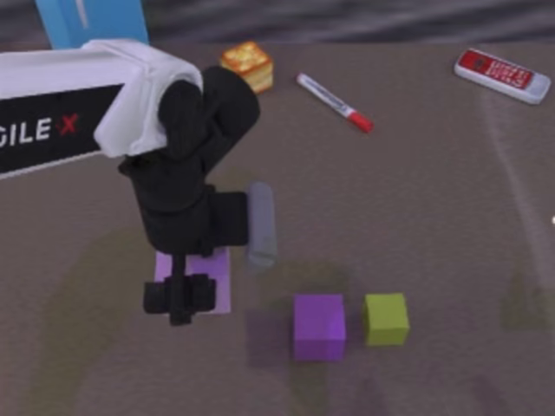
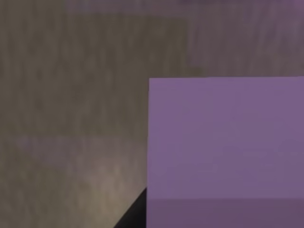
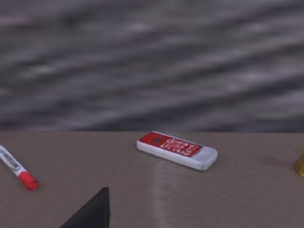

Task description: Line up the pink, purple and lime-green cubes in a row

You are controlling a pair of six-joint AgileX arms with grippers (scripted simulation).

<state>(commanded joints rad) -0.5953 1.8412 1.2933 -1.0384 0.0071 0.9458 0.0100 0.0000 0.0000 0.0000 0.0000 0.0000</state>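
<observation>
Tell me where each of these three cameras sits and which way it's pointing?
Top view: above the table, looking down on the pink cube, purple cube and lime-green cube; the left arm shows, its left gripper over the pink cube.
Left wrist view: on the left wrist, close over the pink cube; a dark fingertip shows.
Right wrist view: on the right wrist, facing a red-and-white case and marker; both also appear from above.

the left arm covers most of the pink cube [image 1: 217, 282] and its own tool [image 1: 179, 296], so the grip is unreadable. the blue box [image 1: 91, 19] is cut off.
</observation>
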